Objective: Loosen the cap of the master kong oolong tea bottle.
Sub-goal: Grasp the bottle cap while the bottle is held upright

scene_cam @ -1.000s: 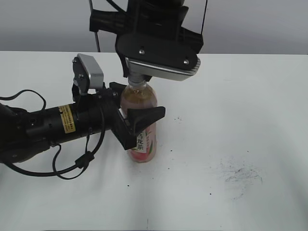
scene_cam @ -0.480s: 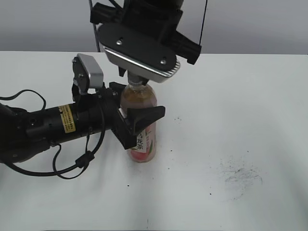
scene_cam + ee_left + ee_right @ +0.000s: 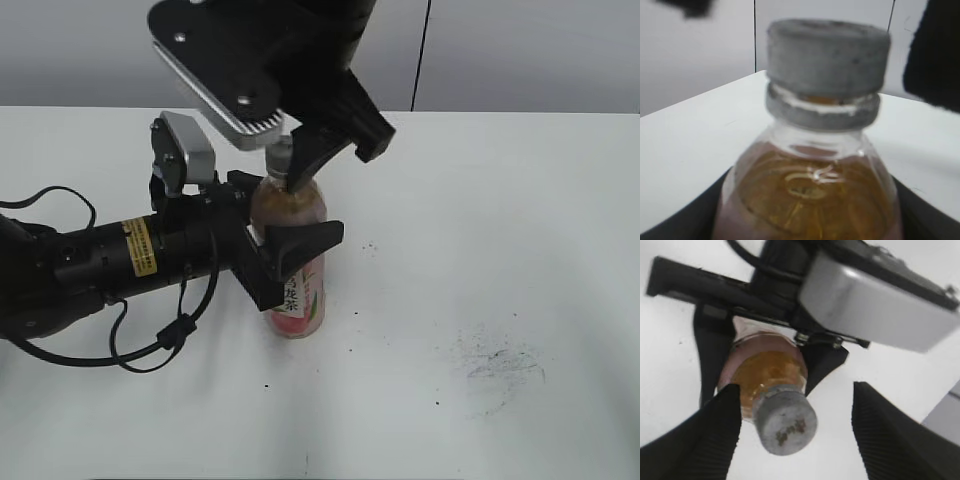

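- The left arm lies low along the white counter, reaching in from the left; its black left hand is clamped around the body of the clear plastic tea bottle with the pink label, which stands upright near the counter's middle
- The right arm comes down from above, its wrist rolled over at a slant; the black right hand sits at the bottle's neck with its fingers spread
- The right wrist view shows what the exterior view hides: the small round grey-white ribbed cap lies between the two ridged black fingers, one close beside it, the other well apart, neither pressing on it
- The left wrist view shows the cap seated on the neck above its collar ring, amber tea below
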